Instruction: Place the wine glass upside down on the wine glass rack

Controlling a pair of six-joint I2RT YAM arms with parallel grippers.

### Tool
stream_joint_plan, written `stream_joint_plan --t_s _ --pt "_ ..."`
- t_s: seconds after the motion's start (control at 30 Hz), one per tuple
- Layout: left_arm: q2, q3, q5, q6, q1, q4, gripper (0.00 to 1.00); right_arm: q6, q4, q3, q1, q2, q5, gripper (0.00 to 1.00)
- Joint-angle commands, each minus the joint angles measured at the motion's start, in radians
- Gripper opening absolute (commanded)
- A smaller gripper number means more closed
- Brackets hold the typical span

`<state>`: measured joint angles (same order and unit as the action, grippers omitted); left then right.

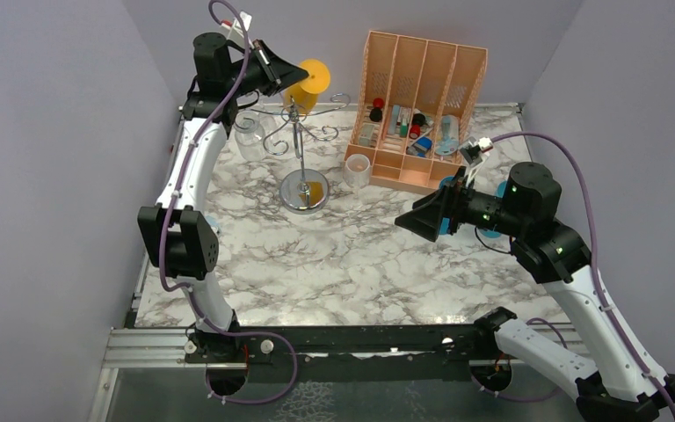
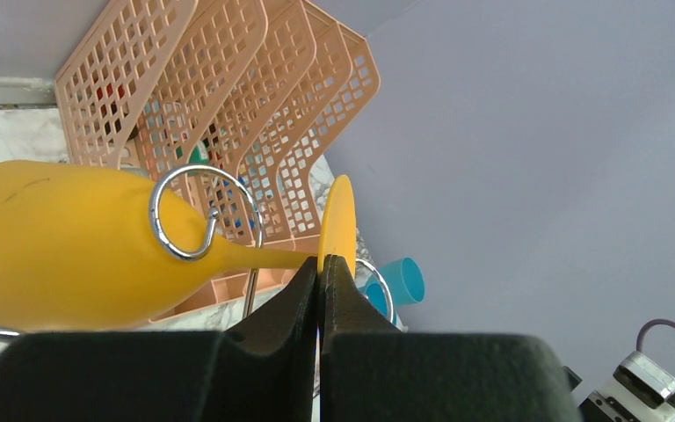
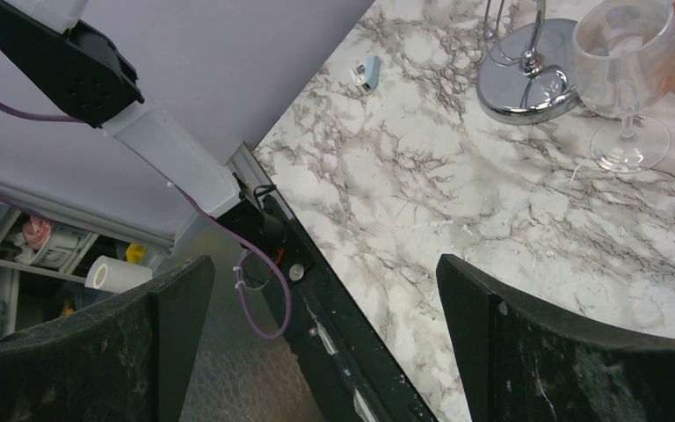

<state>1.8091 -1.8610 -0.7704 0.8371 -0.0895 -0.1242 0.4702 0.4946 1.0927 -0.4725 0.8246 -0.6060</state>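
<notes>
The yellow wine glass (image 2: 53, 237) hangs at the top of the wine glass rack (image 1: 296, 145), a silver wire stand with a round base. My left gripper (image 2: 321, 264) is shut on the edge of the glass's flat foot (image 2: 338, 220). One curled rack arm (image 2: 153, 218) crosses where the bowl narrows into the stem; I cannot tell whether they touch. Seen from the top, the glass (image 1: 303, 92) is tilted, with its foot toward the back wall and my left gripper (image 1: 303, 75) beside it. My right gripper (image 1: 409, 220) hovers open and empty over the table's right half (image 3: 323, 264).
A clear wine glass (image 3: 628, 79) stands upright beside the rack's shiny base (image 3: 527, 83), right of the rack from above (image 1: 249, 136). The orange slotted organiser (image 1: 422, 79) holds small items at the back right, the clear wine glass before it. A teal cup (image 2: 400, 281) lies nearby.
</notes>
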Motion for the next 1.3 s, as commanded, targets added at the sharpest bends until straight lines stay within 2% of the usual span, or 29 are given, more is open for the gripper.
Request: stream_joint_plan --t_s 0.0,0.53,1.27 --pt "0.022 -0.062 -0.006 0.004 -0.007 0.016 0.04 -0.009 -0.027 -0.001 -0.005 -0.001 -0.016 1.00" --pt "0.080 -0.143 0.048 0.000 -0.010 0.013 0.04 -0.012 -0.008 0.013 -0.004 -0.011 -0.010 1.00" --pt "0.117 -0.186 0.141 -0.070 -0.003 -0.079 0.09 -0.001 -0.013 -0.007 -0.005 -0.020 -0.020 1.00"
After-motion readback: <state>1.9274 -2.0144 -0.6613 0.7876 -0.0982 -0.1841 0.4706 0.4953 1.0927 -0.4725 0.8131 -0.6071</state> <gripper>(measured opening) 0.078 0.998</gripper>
